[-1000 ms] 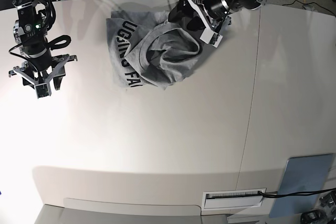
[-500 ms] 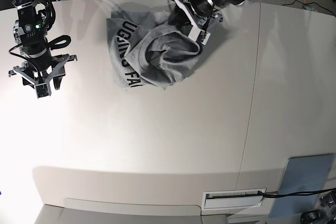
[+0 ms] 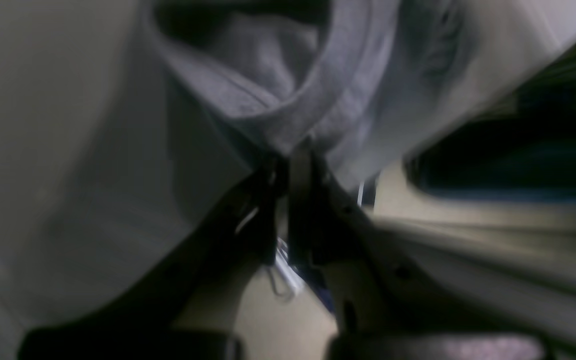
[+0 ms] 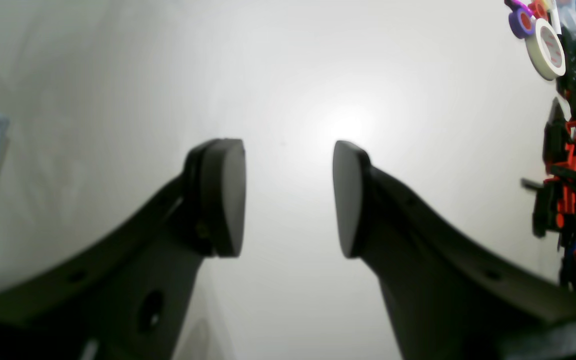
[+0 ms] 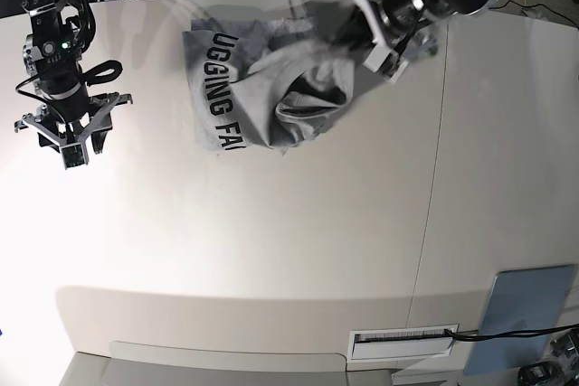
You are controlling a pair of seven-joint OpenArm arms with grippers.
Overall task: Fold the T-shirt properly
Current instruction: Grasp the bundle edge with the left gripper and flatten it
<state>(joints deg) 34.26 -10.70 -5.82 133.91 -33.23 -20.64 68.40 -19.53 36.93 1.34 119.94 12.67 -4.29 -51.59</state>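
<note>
Since a second earlier, left gripper (image 5: pixel 391 59) had pinched shut on the T-shirt (image 5: pixel 262 88) and dragged that edge sideways, exposing more lettering; fabric bunched just ahead of its fingertips (image 3: pixel 288 170); right gripper (image 4: pixel 288 197) hung spread, shirt well off to its side.

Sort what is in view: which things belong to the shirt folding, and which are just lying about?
Part of the job:
T-shirt
left gripper, shut on the shirt's edge
right gripper, open above bare table

Lying about:
tape roll
red and blue parts
grey pad
</note>
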